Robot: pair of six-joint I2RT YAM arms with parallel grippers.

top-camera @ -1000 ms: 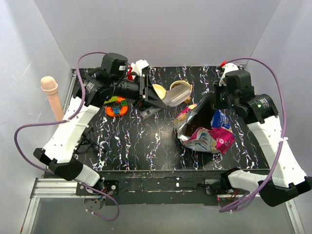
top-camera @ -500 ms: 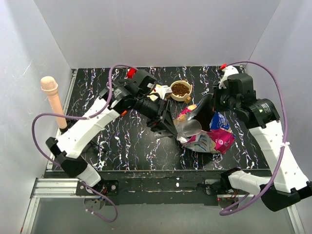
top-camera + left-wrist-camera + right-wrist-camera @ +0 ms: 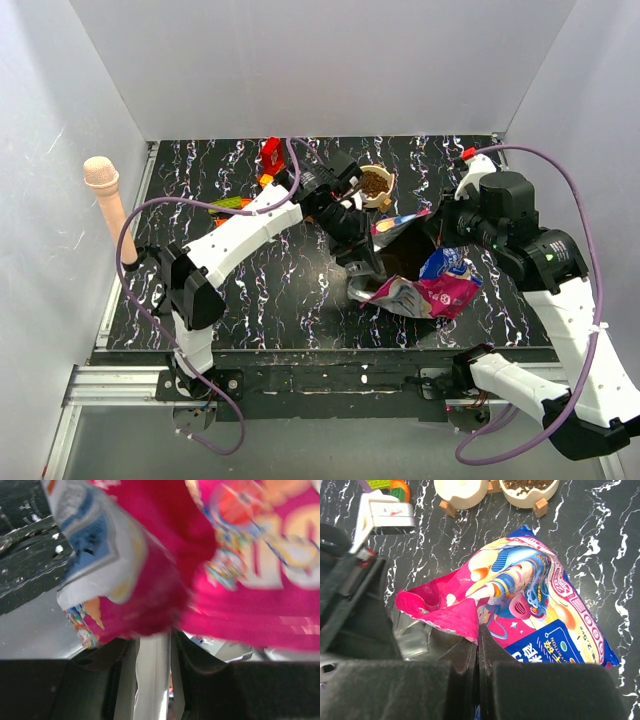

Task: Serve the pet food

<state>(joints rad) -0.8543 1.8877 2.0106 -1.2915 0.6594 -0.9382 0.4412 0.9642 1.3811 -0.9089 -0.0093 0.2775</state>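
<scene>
The black marbled table (image 3: 250, 290) carries the magenta pet-food bag (image 3: 435, 292) at four o'clock from centre, with its mouth turned toward ten o'clock. The right gripper (image 3: 478, 642) is clenched on the bag's upper lip, holding it open. The left gripper (image 3: 152, 642) is clamped on a pale scoop handle (image 3: 151, 680) at the mouth. A bowl (image 3: 520, 500) at the bag's eleven o'clock holds kibble (image 3: 527, 484). The thin lip could slip from the pinch and fold onto the scoop, or the scoop could snag the foil, drag the bag and scatter pellets.
</scene>
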